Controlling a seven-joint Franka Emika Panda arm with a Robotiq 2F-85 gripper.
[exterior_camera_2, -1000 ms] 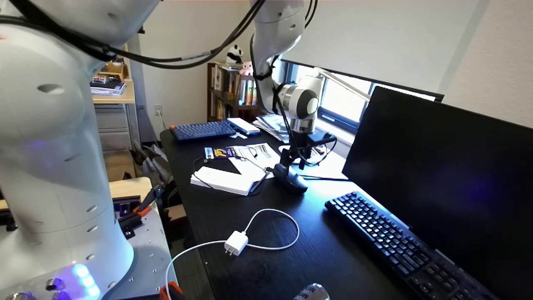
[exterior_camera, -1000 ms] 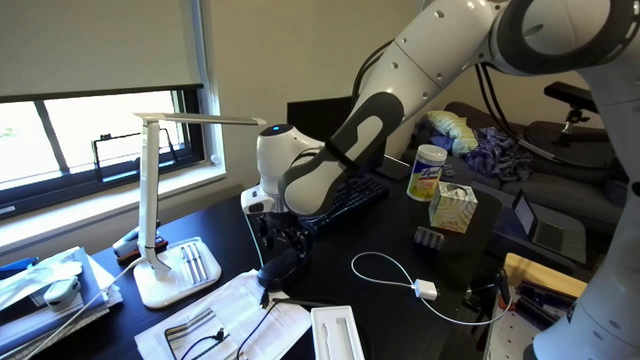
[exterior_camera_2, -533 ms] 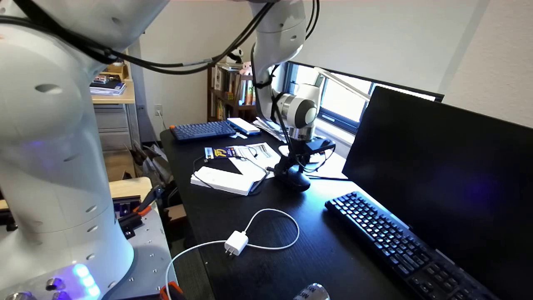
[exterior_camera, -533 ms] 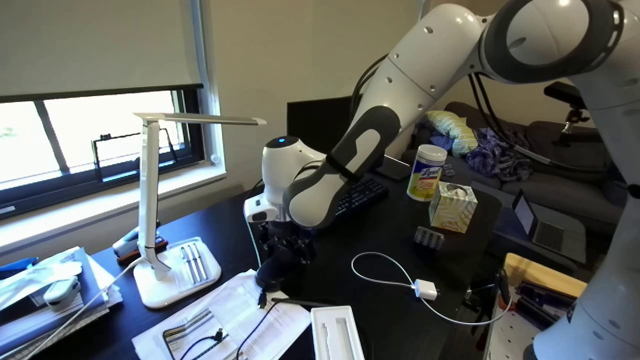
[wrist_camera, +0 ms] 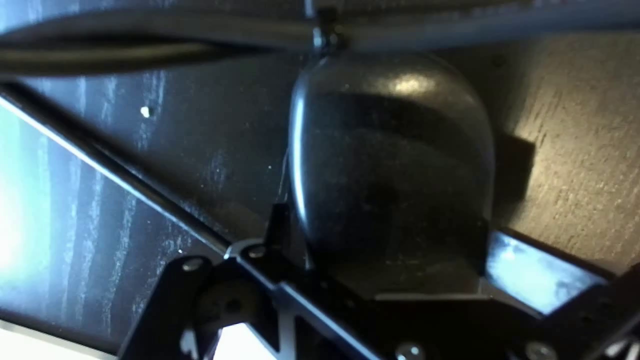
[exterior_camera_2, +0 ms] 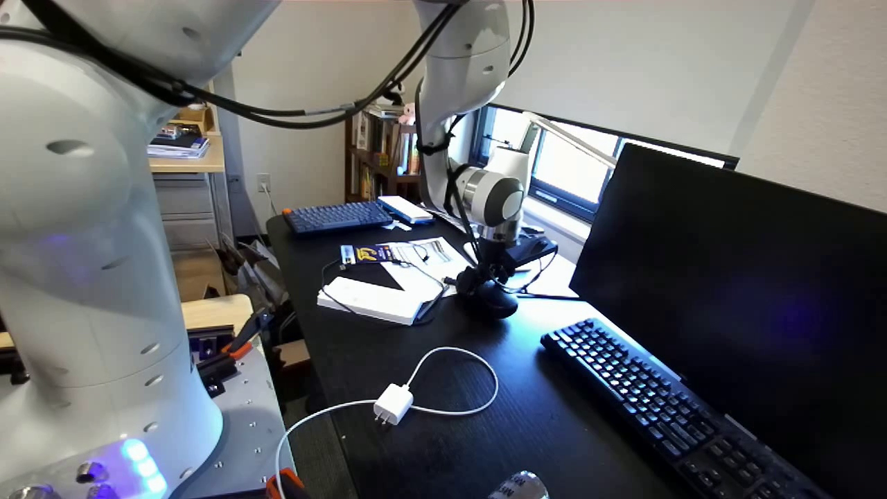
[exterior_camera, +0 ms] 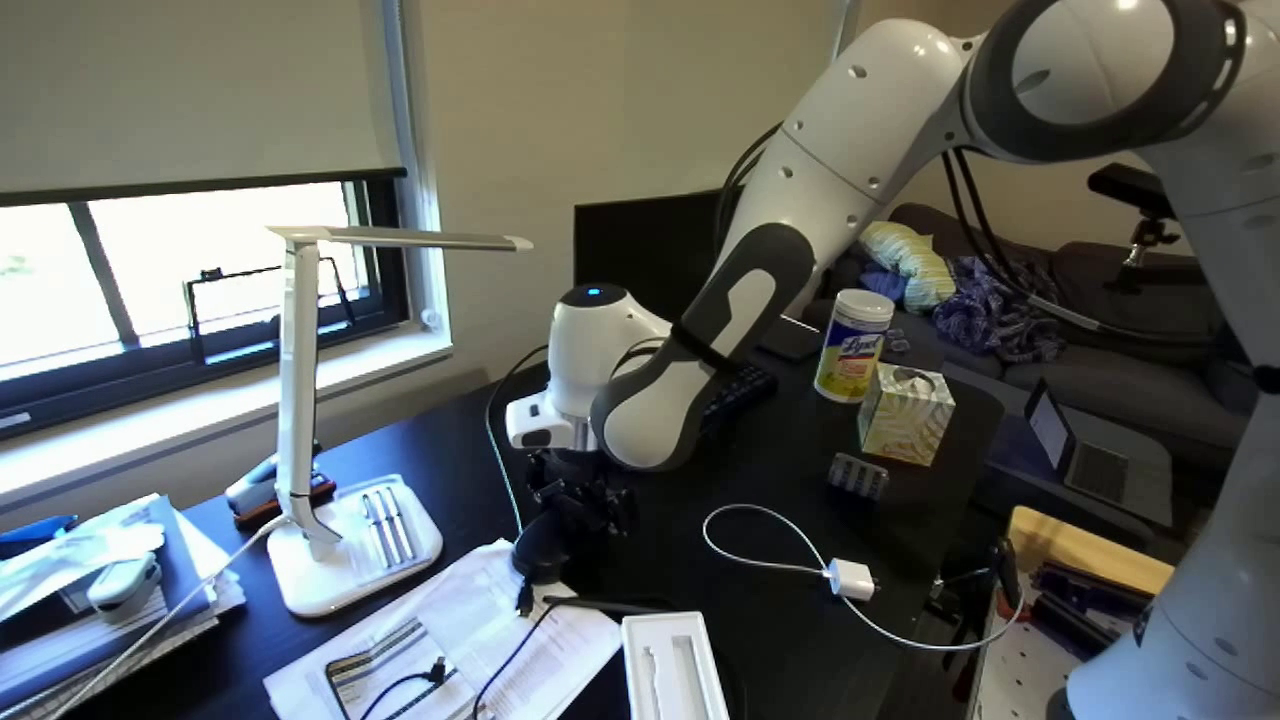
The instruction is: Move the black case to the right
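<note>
Though between fingers [wrist_camera: 537,270], black case [wrist_camera: 395,165] partly hidden.

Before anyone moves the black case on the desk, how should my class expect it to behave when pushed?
The black case will probably keep its shape, since its edges look smooth and even. Glints on its surface hint it could be slightly slippery. Its long, low form suggests sliding across the desk rather than tipping.

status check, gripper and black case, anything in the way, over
Gripper open, astride case. Case on table. Possible snag: cable plug close by.
</note>
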